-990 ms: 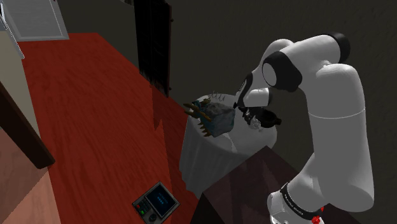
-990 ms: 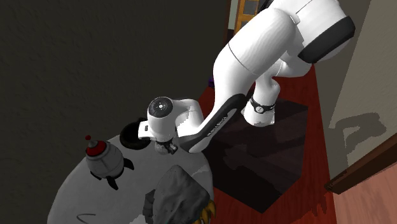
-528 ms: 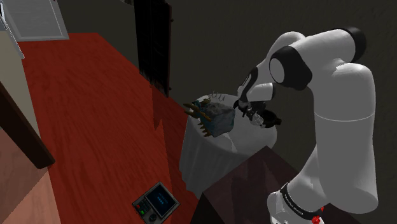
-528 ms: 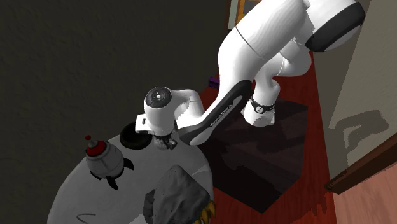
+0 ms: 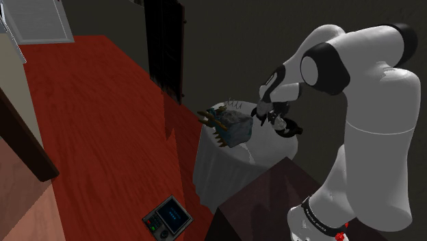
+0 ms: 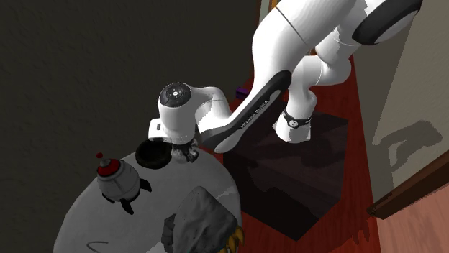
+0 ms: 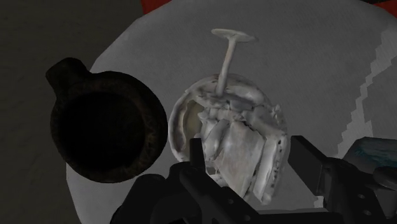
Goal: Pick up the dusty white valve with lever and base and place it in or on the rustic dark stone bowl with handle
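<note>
Because the round tabletop (image 7: 318, 57) wears a pale cloth, smooth and matte, everything on it stands out sharply. Well apart from the bowl (image 7: 108, 76), on the far side of the valve (image 7: 235, 127), sits a rough grey block (image 6: 200, 223), craggy like hewn rock, with yellowish claws at its edge. The bowl itself is dark, pitted stone, round, with a stubby knob of a handle; its hollow is black and holds nothing. Just beside the bowl, outside its rim, is the valve: a chalky, off-white dome with cracked, flaking panels over a rounded base. My pincer (image 7: 247, 145) is clenched on it, one black finger against each flank of the dome. Whether its base touches the cloth I cannot tell. A thin lever (image 7: 227, 60) rises from the dome as a slim stem ending in a flat disc. Its long axis runs crosswise to the line between my fingers, passing alongside the bowl rather than toward it.
</note>
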Tool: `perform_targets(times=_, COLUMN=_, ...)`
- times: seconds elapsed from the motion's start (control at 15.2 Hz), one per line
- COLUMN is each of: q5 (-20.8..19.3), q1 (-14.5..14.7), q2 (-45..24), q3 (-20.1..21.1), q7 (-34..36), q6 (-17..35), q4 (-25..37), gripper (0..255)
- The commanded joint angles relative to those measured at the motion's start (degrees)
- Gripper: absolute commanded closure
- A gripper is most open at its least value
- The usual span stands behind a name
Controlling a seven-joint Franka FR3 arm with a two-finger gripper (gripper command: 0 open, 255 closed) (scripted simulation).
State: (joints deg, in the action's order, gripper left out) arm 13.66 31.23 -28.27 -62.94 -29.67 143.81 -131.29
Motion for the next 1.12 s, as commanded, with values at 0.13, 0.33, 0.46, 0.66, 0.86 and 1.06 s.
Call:
perform_targets(times=0.13, q5=-2.53, q1=3.62, q2=2.25, q3=-4.19, q7=1.1, q6=-2.31, q4=-0.07, gripper=255)
perform_targets(times=0.33, q5=-4.21, q1=6.08, q2=3.68, q3=-7.05, q7=1.82, q6=-4.03, q4=0.2, gripper=255)
perform_targets(times=0.46, q5=-2.93, q1=0.4, q2=2.23, q3=-4.26, q7=-1.38, q6=-4.35, q4=2.94, gripper=255)
perform_targets(times=0.66, q5=-0.87, q1=-7.71, q2=-0.24, q3=-0.4, q7=-5.97, q6=-5.17, q4=7.55, gripper=255)
perform_targets(times=0.86, q5=1.19, q1=-15.35, q2=-3.04, q3=3.04, q7=-10.22, q6=-6.41, q4=12.75, gripper=255)
perform_targets(times=1.06, q5=3.17, q1=-22.56, q2=-6.12, q3=6.08, q7=-14.02, q6=-8.08, q4=18.58, gripper=255)
